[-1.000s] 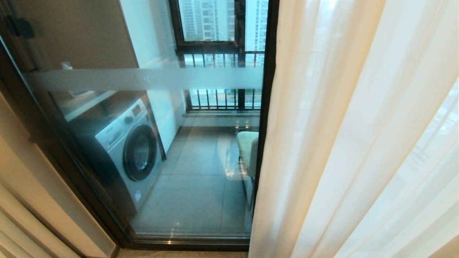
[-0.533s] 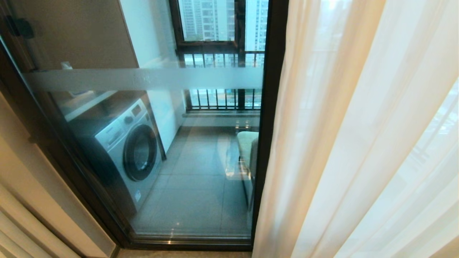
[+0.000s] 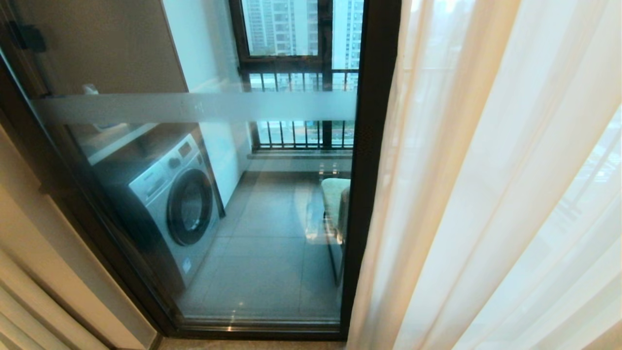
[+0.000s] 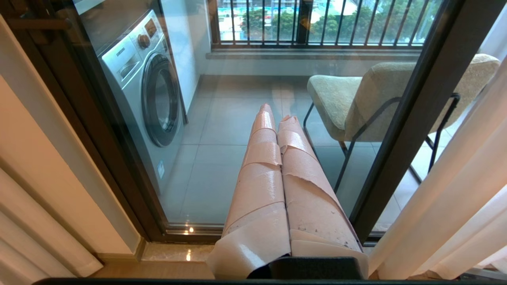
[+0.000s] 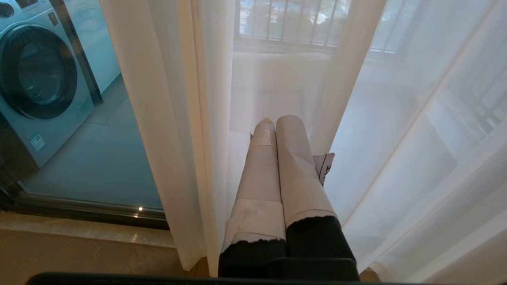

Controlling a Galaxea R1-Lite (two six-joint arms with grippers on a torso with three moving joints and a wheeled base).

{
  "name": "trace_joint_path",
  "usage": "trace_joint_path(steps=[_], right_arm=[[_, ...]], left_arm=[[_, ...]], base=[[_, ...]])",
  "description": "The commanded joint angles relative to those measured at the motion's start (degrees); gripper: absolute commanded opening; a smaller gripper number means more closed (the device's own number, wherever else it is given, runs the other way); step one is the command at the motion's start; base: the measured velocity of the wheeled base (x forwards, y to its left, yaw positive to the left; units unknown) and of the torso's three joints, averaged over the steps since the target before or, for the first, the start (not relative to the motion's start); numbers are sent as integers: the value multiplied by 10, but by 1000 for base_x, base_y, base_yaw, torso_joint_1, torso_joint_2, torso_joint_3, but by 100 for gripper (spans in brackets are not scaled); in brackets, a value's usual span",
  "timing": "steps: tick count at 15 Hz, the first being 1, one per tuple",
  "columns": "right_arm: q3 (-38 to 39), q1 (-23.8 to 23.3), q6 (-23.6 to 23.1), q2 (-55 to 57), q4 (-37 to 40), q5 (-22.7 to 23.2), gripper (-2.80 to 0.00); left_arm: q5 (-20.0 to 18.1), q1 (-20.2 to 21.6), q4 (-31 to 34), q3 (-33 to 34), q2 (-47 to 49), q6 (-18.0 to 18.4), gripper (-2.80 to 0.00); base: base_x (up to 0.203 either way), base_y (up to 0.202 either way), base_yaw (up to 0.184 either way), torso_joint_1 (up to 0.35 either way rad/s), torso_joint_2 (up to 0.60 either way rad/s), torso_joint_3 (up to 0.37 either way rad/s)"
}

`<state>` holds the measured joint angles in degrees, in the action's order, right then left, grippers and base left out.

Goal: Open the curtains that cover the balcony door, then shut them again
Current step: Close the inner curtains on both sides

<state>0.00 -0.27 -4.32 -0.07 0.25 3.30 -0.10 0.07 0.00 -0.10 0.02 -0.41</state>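
The white sheer curtain [image 3: 486, 194] edge has slid further right than a second ago, baring more of the balcony door [image 3: 369, 146] and its dark upright frame. The left glass pane stands uncovered down to the sill. The left gripper [image 4: 277, 114] hangs before the glass, fingers pressed together, empty. The right gripper [image 5: 277, 122], fingers likewise together, pokes into the sheer's folds. One washing machine [image 3: 170, 204] and one chair [image 4: 356, 103] stand beyond; their lettering is unreadable.

Curtains [image 3: 486, 194] right of balcony door [image 3: 371, 146]; washing machine [image 3: 170, 204] left, chair [image 3: 336, 199] right, behind glass.
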Motion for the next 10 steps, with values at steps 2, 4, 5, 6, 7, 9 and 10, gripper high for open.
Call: trace_joint_path(steps=[2, 4, 5, 6, 7, 9, 10], right_arm=[[0, 0, 0, 1, 0, 0, -280], [0, 0, 0, 1, 0, 0, -280], [0, 0, 0, 1, 0, 0, -280], [0, 0, 0, 1, 0, 0, -280], [0, 0, 0, 1, 0, 0, -280], [0, 0, -1, 1, 0, 0, -280], [0, 0, 0, 1, 0, 0, -280]], left_arm=[[0, 0, 0, 0, 0, 0, -280], [0, 0, 0, 0, 0, 0, -280], [0, 0, 0, 0, 0, 0, -280], [0, 0, 0, 0, 0, 0, -280], [0, 0, 0, 0, 0, 0, -280], [0, 0, 0, 0, 0, 0, -280], [0, 0, 0, 0, 0, 0, -280]], base=[[0, 0, 0, 0, 0, 0], [0, 0, 0, 0, 0, 0], [0, 0, 0, 0, 0, 0], [0, 0, 0, 0, 0, 0], [0, 0, 0, 0, 0, 0], [0, 0, 0, 0, 0, 0], [0, 0, 0, 0, 0, 0]])
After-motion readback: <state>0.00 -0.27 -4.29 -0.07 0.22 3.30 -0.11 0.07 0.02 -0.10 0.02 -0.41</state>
